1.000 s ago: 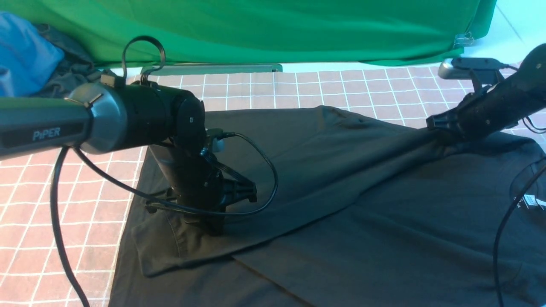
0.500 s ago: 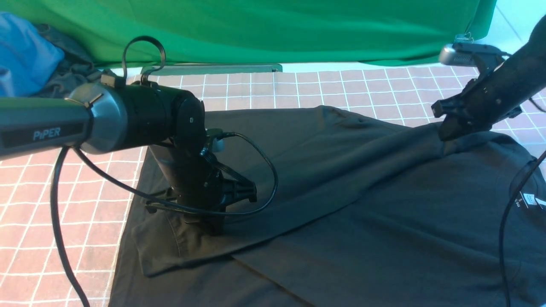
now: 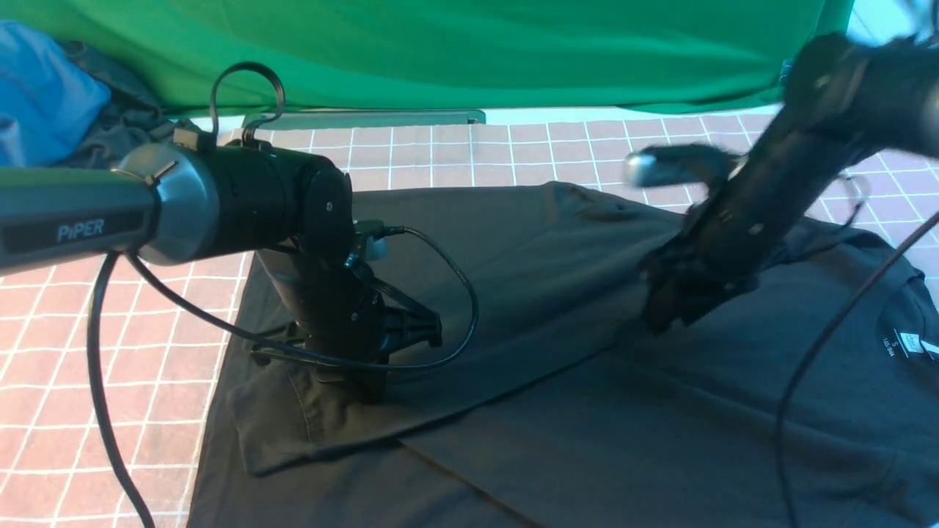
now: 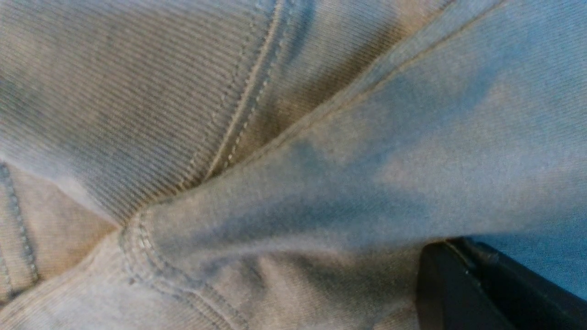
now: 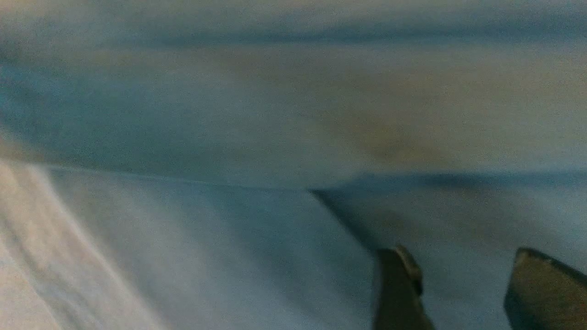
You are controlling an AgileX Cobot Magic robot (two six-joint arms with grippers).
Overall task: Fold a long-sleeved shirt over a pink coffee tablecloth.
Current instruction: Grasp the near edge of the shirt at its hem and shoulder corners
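Far left: blue garment (image 3: 37, 88) cut by the frame edge, with a darker garment (image 3: 117, 121) half hidden behind it. Pink coffee tablecloth (image 3: 513, 150) lies under everything. Long-sleeved shirt (image 3: 587, 425) is spread black across it, its near edge out of frame. Left gripper (image 3: 363, 389) is planted tip-down on a folded-over flap, tips buried in cloth. Its grip can't be judged: the wrist view shows only one finger (image 4: 481, 284), with seams bunched beside it. Right gripper (image 3: 660, 312) is blurred, low over mid-shirt, fingers (image 5: 396, 284) parted with cloth showing through the gap. Neck label (image 3: 912, 342) far right, unreadable.
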